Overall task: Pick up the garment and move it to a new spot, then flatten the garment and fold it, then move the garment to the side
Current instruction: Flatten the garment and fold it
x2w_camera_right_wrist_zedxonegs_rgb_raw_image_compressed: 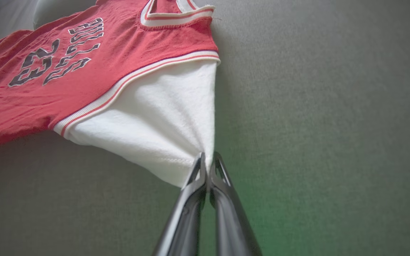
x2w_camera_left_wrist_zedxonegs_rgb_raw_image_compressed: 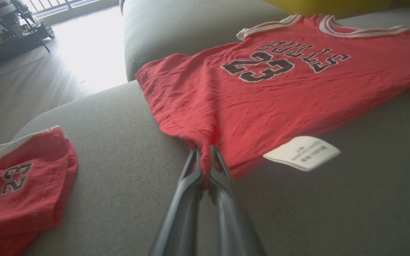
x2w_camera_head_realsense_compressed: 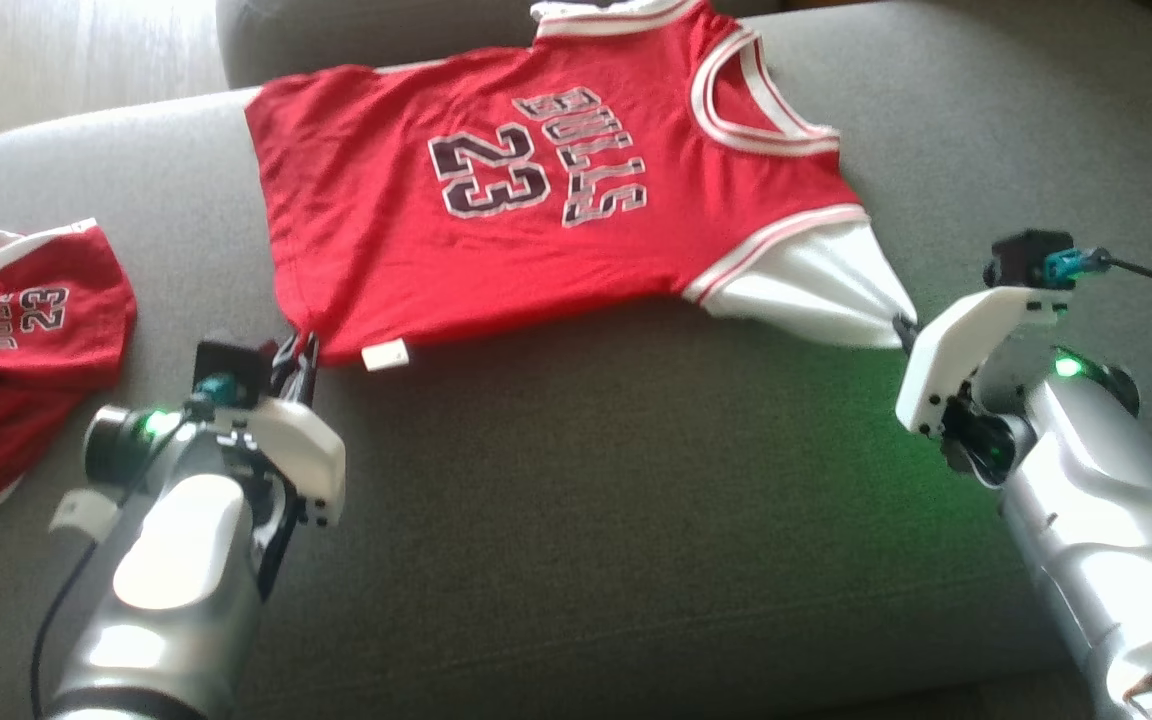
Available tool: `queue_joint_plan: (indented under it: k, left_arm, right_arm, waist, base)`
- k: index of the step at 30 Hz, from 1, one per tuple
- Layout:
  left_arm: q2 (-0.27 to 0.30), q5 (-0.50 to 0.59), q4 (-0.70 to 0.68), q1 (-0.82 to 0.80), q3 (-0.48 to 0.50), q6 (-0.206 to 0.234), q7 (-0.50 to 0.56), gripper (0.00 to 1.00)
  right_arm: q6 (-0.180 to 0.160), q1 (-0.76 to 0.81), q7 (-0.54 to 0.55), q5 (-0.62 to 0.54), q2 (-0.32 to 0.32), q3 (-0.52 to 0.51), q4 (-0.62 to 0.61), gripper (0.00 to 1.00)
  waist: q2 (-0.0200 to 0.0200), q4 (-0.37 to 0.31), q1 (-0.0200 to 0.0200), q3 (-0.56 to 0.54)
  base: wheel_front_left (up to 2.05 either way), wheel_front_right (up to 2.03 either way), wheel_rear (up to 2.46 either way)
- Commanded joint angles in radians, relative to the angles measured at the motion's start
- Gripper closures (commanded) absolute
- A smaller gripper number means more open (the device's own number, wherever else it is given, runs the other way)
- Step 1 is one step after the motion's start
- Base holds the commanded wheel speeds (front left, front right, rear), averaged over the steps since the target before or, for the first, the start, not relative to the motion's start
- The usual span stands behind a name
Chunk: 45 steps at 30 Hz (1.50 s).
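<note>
The left end effector [x2w_camera_head_realsense_compressed: 301, 345], at the lower left of the head view, is clenched on the hem corner of the red jersey [x2w_camera_head_realsense_compressed: 536, 200]. In the left wrist view its dark fingers [x2w_camera_left_wrist_zedxonegs_rgb_raw_image_compressed: 188, 181] pinch a bunched fold of red cloth, just beside a white care label [x2w_camera_left_wrist_zedxonegs_rgb_raw_image_compressed: 301, 153]. The right end effector [x2w_camera_head_realsense_compressed: 904, 325], at the right of the frame, is clenched on the tip of the jersey's white sleeve [x2w_camera_head_realsense_compressed: 806, 285], which tapers to a point there. The jersey lies spread, print up, across the upper middle of the frame on a grey sofa [x2w_camera_head_realsense_compressed: 586, 520]. A second red garment [x2w_camera_head_realsense_compressed: 16, 340] lies crumpled at the left edge, well apart.
</note>
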Motion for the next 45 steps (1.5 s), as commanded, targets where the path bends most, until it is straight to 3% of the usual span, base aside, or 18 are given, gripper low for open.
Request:
queue_joint_plan:
  k: [1,9,18,29,45]
  left_arm:
    - [0.044,0.005,-0.030,-0.015,0.029,0.010,-0.012,1.00]
    - [0.043,0.005,-0.071,0.054,0.035,0.017,-0.012,1.00]
    - [0.046,-0.014,-0.126,0.107,0.072,0.031,-0.012,1.00]
    - [0.051,0.009,-0.155,0.213,0.055,0.009,-0.012,1.00]
    - [0.062,0.022,-0.248,0.373,0.018,-0.001,-0.012,1.00]
  right_arm:
    - [0.000,0.005,0.026,0.021,-0.011,0.018,-0.038,1.00]
    - [0.000,0.080,0.245,0.176,-0.054,-0.002,-0.165,1.00]
    - [0.000,0.142,0.354,0.287,-0.072,-0.110,-0.349,1.00]
    - [0.000,0.344,0.475,0.228,-0.075,-0.209,-0.524,1.00]
    - [0.000,0.643,0.790,0.148,-0.029,-0.343,-0.947,1.00]
  waist:
    - [-0.0001,-0.001,0.0001,-0.012]
    - [-0.0001,0.001,0.0001,-0.053]
    - [-0.0001,0.009,0.0001,-0.086]
    - [-0.0001,0.017,0.0001,-0.121]
    - [-0.0001,0.035,0.0001,-0.131]
  base:
    - [0.00,0.00,0.00]
    - [0.00,0.00,0.00]
    - [0.00,0.00,0.00]
    - [0.00,0.00,0.00]
    - [0.00,0.00,0.00]
